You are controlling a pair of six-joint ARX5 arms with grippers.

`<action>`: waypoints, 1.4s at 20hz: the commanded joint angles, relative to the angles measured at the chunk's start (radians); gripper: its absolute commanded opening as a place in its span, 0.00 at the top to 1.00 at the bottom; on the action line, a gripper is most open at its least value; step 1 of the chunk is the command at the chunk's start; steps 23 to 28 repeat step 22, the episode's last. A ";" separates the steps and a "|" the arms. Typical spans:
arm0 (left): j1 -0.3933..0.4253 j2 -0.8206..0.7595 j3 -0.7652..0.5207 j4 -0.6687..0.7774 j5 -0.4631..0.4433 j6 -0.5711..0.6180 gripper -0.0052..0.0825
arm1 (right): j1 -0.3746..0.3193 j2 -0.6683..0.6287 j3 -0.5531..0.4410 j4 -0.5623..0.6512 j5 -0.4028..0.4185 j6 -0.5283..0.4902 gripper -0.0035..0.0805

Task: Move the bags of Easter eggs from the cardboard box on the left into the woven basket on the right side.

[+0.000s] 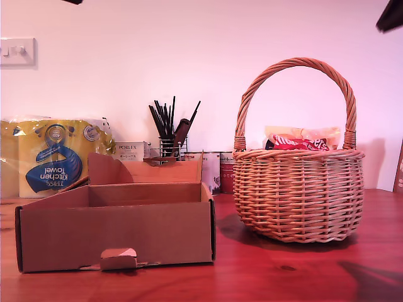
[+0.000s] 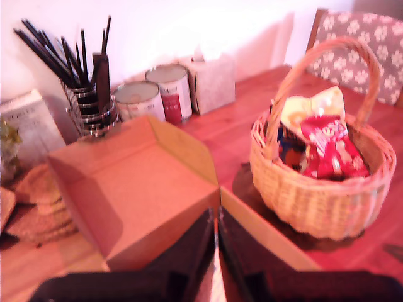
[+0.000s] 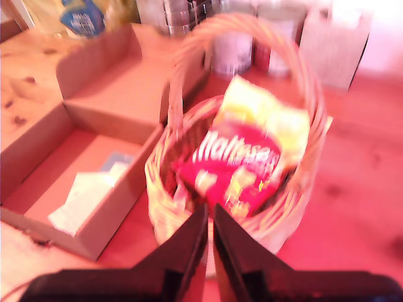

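Note:
The cardboard box (image 1: 126, 236) stands on the wooden table at the exterior view's left, and the woven basket (image 1: 296, 195) at its right. A cream and red bag of Easter eggs (image 1: 302, 139) pokes above the basket rim. My first gripper (image 2: 215, 229) hangs shut and empty over the box (image 2: 145, 189); the basket (image 2: 302, 201) beyond holds the red bag (image 2: 327, 148) and a dark blue one (image 2: 288, 150). Above the basket (image 3: 160, 207) and its red bag (image 3: 242, 167), my second gripper (image 3: 210, 220) is shut on nothing. A flat white thing (image 3: 85, 198), blurred, lies in the box (image 3: 101, 94).
Behind the box are a yellow kitchen-towel pack (image 1: 53, 157), a white Porlex carton (image 1: 129, 150), a wire holder of black utensils (image 1: 169, 141) and tins (image 1: 223, 170). A floral chair back (image 2: 378, 44) stands beyond the basket. Dark arm parts (image 1: 390, 16) show at the exterior view's top corners.

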 commanded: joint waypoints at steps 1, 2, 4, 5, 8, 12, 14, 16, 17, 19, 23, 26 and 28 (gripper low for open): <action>0.002 -0.043 -0.025 -0.011 0.004 0.009 0.96 | 0.008 -0.091 -0.014 0.015 -0.004 -0.008 0.97; 0.002 -0.068 -0.025 -0.015 0.004 0.023 0.96 | 0.008 -0.129 -0.014 0.007 -0.003 -0.008 0.97; 0.002 -0.121 -0.025 -0.022 0.003 0.029 0.96 | 0.008 -0.199 -0.014 0.000 -0.001 -0.009 0.97; 0.002 -0.145 -0.025 -0.034 0.003 0.029 0.96 | 0.008 -0.227 -0.014 -0.002 -0.001 -0.010 0.97; 0.002 -0.198 -0.025 -0.044 0.003 0.044 0.96 | 0.008 -0.258 -0.014 -0.011 -0.001 0.002 0.97; 0.002 -0.198 -0.025 -0.090 0.003 0.056 0.96 | 0.008 -0.243 -0.014 -0.076 0.000 0.001 0.97; 0.002 -0.197 -0.025 -0.110 0.004 0.056 0.96 | 0.008 -0.232 -0.014 -0.113 0.000 0.001 0.97; 0.002 -0.182 -0.025 -0.130 0.004 0.056 0.96 | 0.008 -0.221 -0.014 -0.142 0.000 0.001 0.97; 0.002 -0.176 -0.025 -0.140 0.004 0.056 0.96 | 0.008 -0.216 -0.014 -0.158 0.000 0.001 0.97; 0.002 -0.158 -0.025 -0.154 0.004 0.056 0.96 | 0.008 -0.209 -0.014 -0.181 0.000 0.001 0.97; 0.002 -0.130 -0.025 -0.159 0.003 0.056 0.96 | 0.008 -0.204 -0.014 -0.208 0.000 0.001 0.97; 0.002 -0.130 -0.025 -0.159 0.003 0.056 0.96 | 0.008 -0.204 -0.014 -0.208 0.000 0.001 0.97; 0.002 -0.130 -0.025 -0.159 0.003 0.056 0.96 | 0.008 -0.204 -0.014 -0.208 0.000 0.001 0.97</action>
